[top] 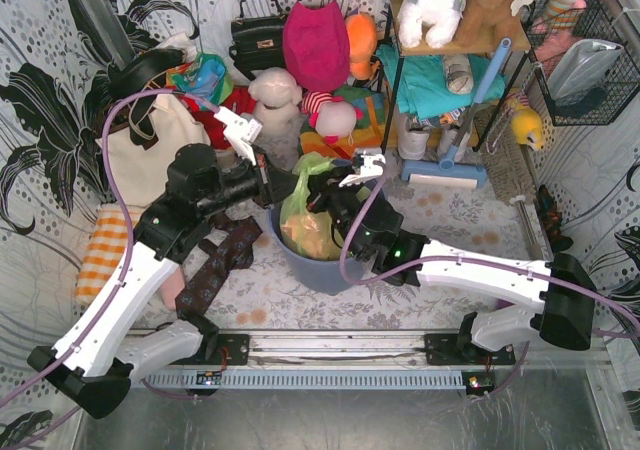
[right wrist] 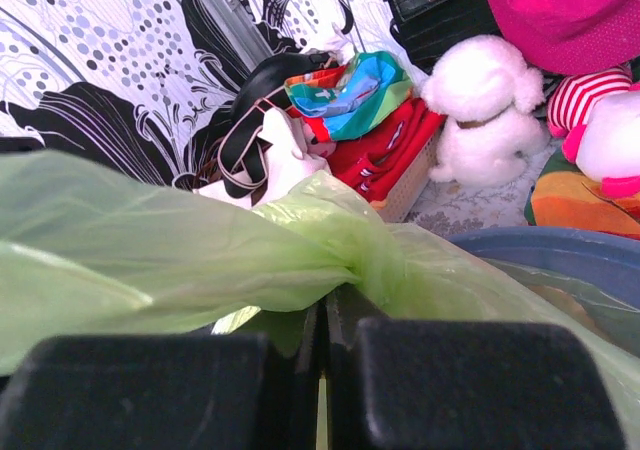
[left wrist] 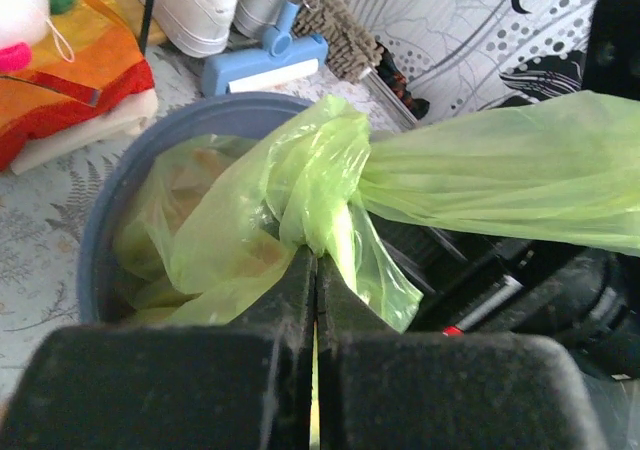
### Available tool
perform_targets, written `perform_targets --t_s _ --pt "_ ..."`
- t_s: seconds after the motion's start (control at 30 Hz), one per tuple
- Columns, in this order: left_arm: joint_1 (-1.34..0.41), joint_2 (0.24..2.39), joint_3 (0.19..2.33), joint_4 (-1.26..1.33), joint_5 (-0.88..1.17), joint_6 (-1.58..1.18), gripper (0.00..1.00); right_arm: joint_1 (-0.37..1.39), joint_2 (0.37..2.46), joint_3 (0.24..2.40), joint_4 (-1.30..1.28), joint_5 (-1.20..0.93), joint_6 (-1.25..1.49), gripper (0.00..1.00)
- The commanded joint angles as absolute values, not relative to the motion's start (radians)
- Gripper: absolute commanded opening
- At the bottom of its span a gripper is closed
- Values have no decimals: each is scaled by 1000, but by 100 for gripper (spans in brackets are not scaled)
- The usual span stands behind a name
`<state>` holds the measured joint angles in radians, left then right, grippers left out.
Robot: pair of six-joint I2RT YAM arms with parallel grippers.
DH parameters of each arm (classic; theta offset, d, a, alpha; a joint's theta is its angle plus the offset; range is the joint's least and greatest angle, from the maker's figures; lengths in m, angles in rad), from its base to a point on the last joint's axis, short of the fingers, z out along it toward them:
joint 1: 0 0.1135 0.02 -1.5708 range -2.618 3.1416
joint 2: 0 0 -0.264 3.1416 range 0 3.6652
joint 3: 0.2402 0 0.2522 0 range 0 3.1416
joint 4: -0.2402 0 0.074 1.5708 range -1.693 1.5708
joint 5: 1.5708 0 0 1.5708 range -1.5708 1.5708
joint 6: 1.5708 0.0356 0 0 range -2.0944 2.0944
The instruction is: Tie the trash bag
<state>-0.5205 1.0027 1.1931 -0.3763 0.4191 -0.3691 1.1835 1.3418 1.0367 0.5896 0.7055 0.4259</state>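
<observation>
From the near edge of the patterned table (top: 440, 225), both arms reached inward and met over the round blue-grey plastic bin (top: 322, 270), which stood about mid-table. The thin, translucent lime-green plastic trash bag (top: 303, 202) sat inside that bin. Crumpled orange-brown paper showed through its sides, and its neck was gathered and rose above the rim.

The left gripper (left wrist: 316, 270) was closed, pinching a fold of green film just under a bunched wrap in the neck. The right gripper (right wrist: 322, 322) was clamped too, with a sliver of green caught between its fingers. A broad band of film stretched from the wrap toward the right arm.

To my eye, the gathering and the first crossing of the two tails were done. The wrap looked soft rather than cinched, though, and I could not tell whether a tail had truly passed through a loop. Drawing it tight seemed to be what was left, and perhaps a second throw to lock it.

Farther back, well apart from the work, a cream fabric tote bag (top: 150, 142) slumped at the far left. A white plush dog (right wrist: 487, 100) sat near it, and a black leather handbag (top: 257, 36) hung at the far wall.
</observation>
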Motion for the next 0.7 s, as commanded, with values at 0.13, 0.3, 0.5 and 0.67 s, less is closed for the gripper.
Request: perform_targets --t_s 0.13,0.3,0.5,0.67 --pt "-517 934 1164 -399 526 -431 0 1188 1380 947 943 696 290 0" --pt "-517 910 1120 -383 561 -474 0 1188 1404 882 1138 636 216 0" --pt "-516 886 1071 -358 591 -515 0 1188 1436 831 1325 584 145 0" --pt "-518 871 1041 -349 608 -534 0 1188 1469 801 1481 522 84 0"
